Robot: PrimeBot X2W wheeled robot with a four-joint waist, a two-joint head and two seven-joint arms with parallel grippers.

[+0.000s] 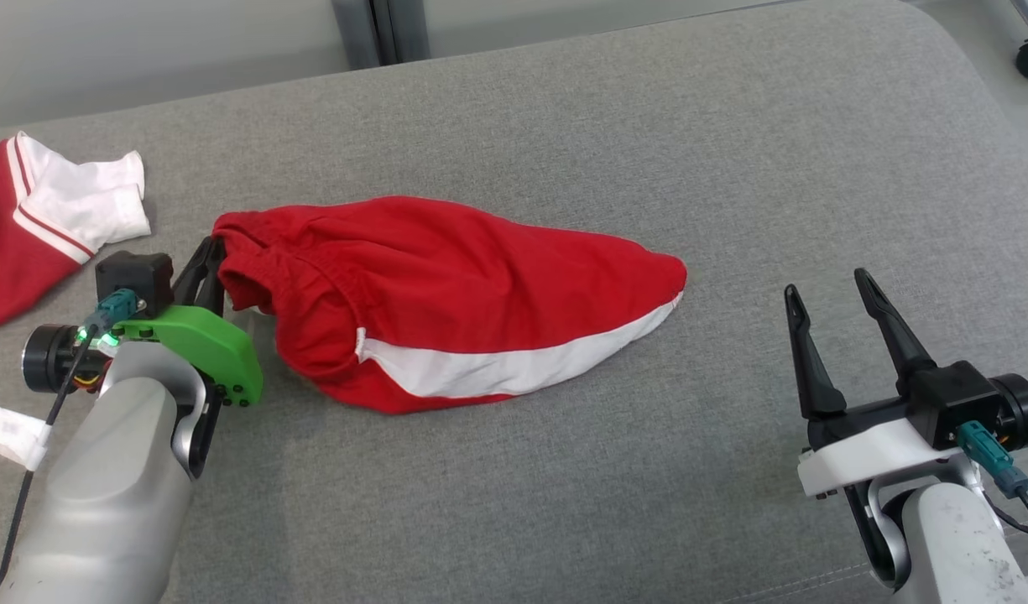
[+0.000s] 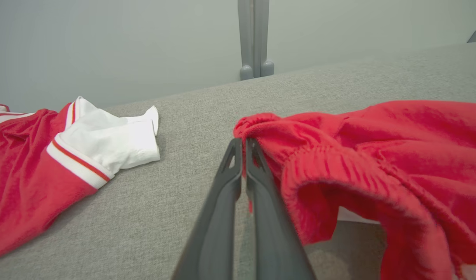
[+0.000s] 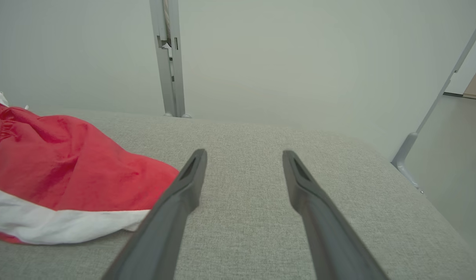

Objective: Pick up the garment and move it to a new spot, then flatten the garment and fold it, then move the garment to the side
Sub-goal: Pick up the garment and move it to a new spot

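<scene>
The garment [image 1: 446, 294] is a pair of red shorts with a white side stripe, lying bunched on the grey cushion [image 1: 648, 126]. My left gripper [image 1: 214, 250] is shut on the elastic waistband at the garment's left end; in the left wrist view the fingertips [image 2: 243, 143] pinch the red waistband edge [image 2: 257, 122], which is lifted slightly off the cushion. My right gripper [image 1: 828, 289] stands open to the right of the garment, clear of it, with nothing between its fingers. The right wrist view shows the garment's pointed end [image 3: 67, 171] just left of the open right gripper [image 3: 243, 155].
A second red and white garment [image 1: 35, 218] lies at the cushion's left edge, also seen as a red and white shirt [image 2: 59, 159] in the left wrist view. A grey post [image 1: 379, 29] stands behind the cushion. The cushion's right edge drops to the floor [image 3: 455, 155].
</scene>
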